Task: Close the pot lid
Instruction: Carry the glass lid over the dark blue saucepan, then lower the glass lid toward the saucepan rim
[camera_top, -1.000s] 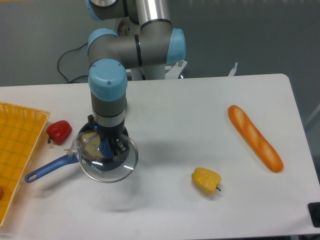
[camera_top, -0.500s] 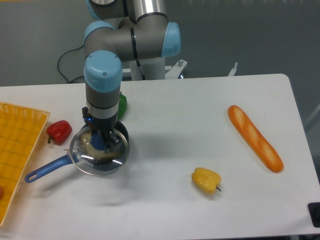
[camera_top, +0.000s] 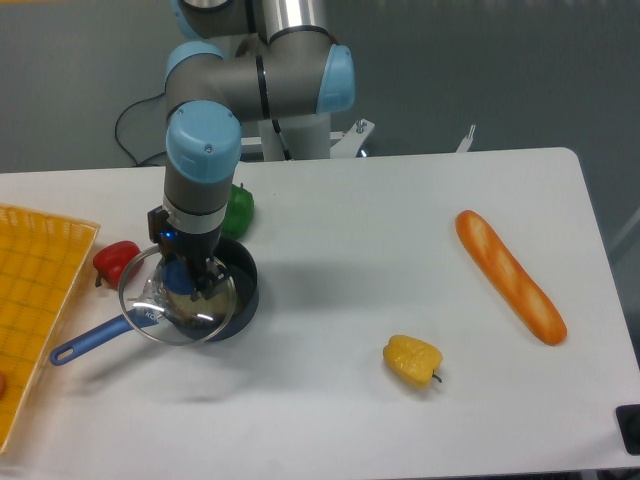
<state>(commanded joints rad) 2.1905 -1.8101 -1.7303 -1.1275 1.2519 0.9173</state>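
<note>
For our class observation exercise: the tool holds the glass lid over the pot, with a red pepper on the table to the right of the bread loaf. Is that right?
Not quite. The fixed camera shows the red pepper left of the pot, far from the bread loaf. The tool does hold the glass lid over the pot.

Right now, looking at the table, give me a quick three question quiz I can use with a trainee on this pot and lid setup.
1. True or false: the pot lid sits centred and flat on the pot.
2. Multiple choice: which item lies nearest the right edge of the table? A) red pepper B) bread loaf C) yellow pepper
3. What is the gripper holding?

Key:
1. False; the lid is offset to the camera's left of the pot, overhanging the blue handle.
2. B
3. The lid, by its blue knob.
</note>
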